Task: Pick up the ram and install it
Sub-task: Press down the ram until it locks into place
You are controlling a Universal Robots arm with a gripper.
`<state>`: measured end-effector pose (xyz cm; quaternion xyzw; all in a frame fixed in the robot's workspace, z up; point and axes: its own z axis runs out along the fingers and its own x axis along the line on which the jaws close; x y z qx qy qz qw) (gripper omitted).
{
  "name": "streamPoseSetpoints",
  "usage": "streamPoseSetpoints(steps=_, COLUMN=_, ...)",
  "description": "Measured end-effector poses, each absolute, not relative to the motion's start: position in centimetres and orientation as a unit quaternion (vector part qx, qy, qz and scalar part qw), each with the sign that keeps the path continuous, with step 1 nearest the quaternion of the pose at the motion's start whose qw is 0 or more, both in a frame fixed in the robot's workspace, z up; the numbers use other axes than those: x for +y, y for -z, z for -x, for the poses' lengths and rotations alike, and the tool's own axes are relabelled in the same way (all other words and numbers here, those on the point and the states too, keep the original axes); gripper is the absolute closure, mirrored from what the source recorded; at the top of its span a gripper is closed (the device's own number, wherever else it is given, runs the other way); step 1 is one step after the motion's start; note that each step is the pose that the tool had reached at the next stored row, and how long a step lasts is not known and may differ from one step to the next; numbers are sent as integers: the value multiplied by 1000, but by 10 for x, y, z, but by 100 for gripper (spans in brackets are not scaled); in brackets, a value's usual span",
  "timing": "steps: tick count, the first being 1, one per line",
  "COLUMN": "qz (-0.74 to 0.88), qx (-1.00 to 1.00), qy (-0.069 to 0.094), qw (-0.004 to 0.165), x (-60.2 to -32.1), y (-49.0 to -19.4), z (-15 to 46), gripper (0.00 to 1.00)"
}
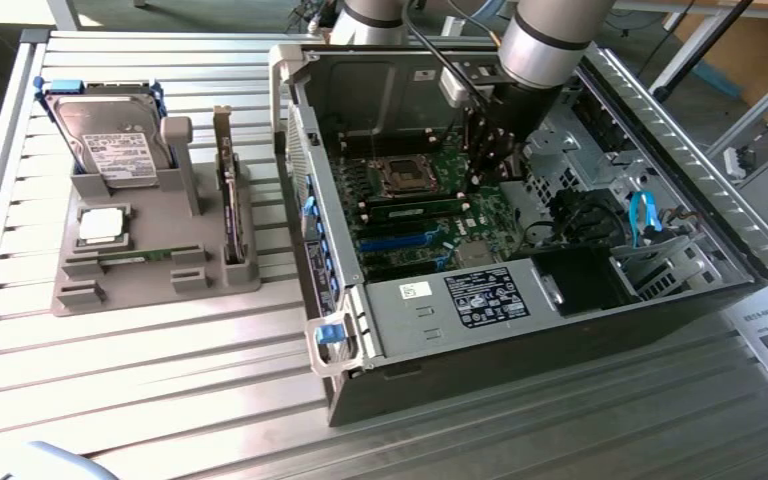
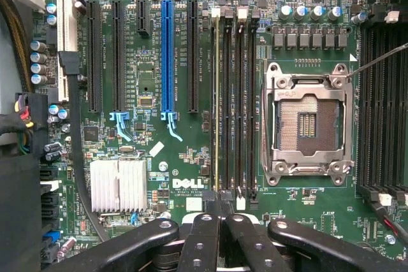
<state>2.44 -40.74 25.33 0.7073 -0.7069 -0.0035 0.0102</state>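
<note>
The gripper (image 2: 220, 211) hangs inside the open computer case (image 1: 704, 290), low over the motherboard (image 2: 159, 42), with its black fingers (image 2: 203, 240) drawn fully together. In the wrist view their tips meet at the near end of the bank of memory slots (image 2: 245, 106), directly over the ram (image 2: 215, 106), which stands edge-up in the slot at the side of the bank nearest the expansion slots. The fingertips sit at or just above the stick's end; whether they press on it cannot be told. In the exterior view the ram shows as a long dark strip (image 1: 411, 211) lying across the board just below the empty processor socket (image 1: 404, 177).

Beside the memory bank in the wrist view sit the open socket (image 2: 308, 122) with its metal frame, a blue expansion slot (image 2: 167, 55) among black ones, and a finned silver heatsink (image 2: 118, 185). A black cable (image 2: 80, 164) curves past the heatsink.

In the exterior view the arm (image 1: 544, 45) reaches down into the case from above, and a black drive cage (image 1: 584, 275) and a blue cable (image 1: 642, 215) lie further inside. Well apart, toward the exterior view's left, a grey parts stand (image 1: 144, 270) on the slatted metal table (image 1: 157, 400) holds a hard drive (image 1: 117, 140), a square silver processor chip (image 1: 101, 226) and an upright expansion card (image 1: 232, 210).
</note>
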Motion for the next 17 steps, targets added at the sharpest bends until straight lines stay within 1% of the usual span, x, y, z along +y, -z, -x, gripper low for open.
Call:
streamPoseSetpoints(steps=7, qz=-707, qx=-707, qy=4, qw=10, x=-407, y=-243, z=-24, gripper=90)
streamPoseSetpoints(steps=17, qz=-707, qx=-707, qy=4, qw=10, x=-405, y=-243, z=-24, gripper=90)
